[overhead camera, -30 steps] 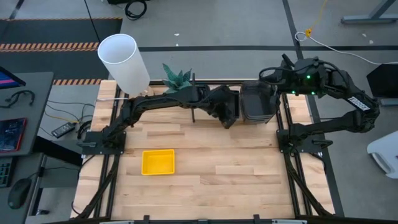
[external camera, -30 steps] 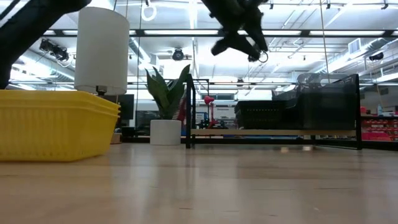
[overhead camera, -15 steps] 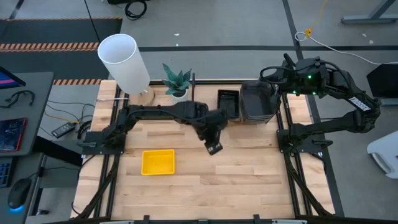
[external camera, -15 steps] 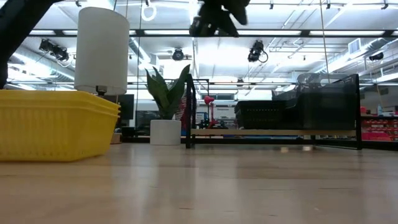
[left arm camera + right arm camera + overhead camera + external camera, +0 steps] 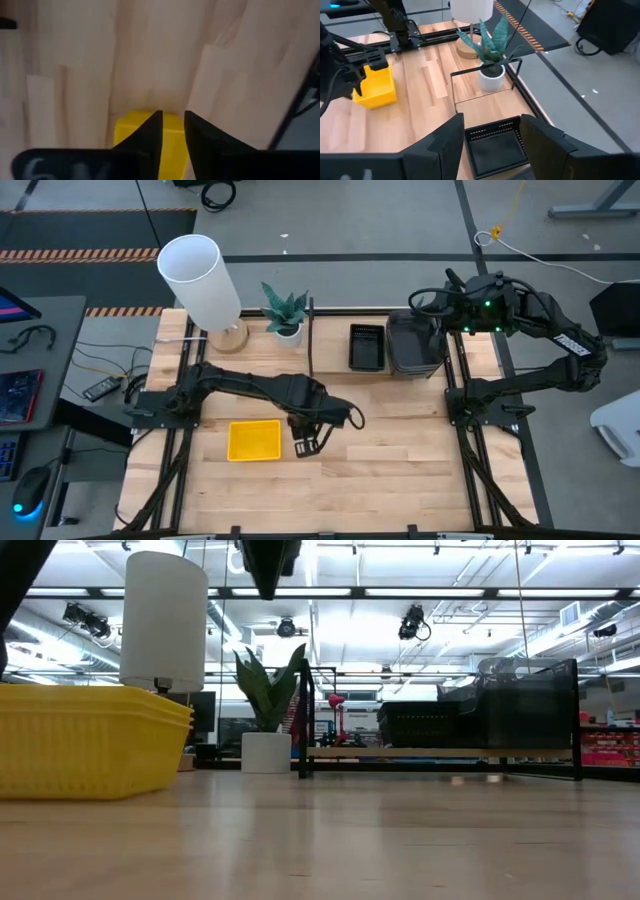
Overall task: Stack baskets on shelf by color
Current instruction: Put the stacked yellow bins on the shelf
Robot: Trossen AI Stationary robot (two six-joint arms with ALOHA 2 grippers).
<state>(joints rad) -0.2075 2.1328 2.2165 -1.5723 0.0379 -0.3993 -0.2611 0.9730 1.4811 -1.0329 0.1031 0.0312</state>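
A stack of yellow baskets (image 5: 254, 440) rests by its bottom on the table's near left and also shows in the low view (image 5: 90, 740). My left gripper (image 5: 304, 446) hangs above the table just right of the stack, fingers open with a narrow gap (image 5: 173, 131), the yellow baskets (image 5: 131, 131) just behind them. On the shelf (image 5: 311, 340) stand black mesh baskets (image 5: 366, 347) and, to their right, dark grey baskets (image 5: 413, 345). My right gripper (image 5: 428, 306) waits open above the shelf's right end (image 5: 492, 131), touching nothing.
A white cylindrical lamp (image 5: 200, 280) and a potted plant (image 5: 285, 312) stand at the table's far left, beside the shelf's left post. Bare wood (image 5: 400, 450) lies right of the yellow stack and in front of the shelf. Black frame rails run along both table sides.
My left gripper has left the black mesh baskets on the shelf, swung toward the table's near edge and leftward, and now hangs beside the yellow stack. The black mesh baskets, hidden under it before, show on the shelf.
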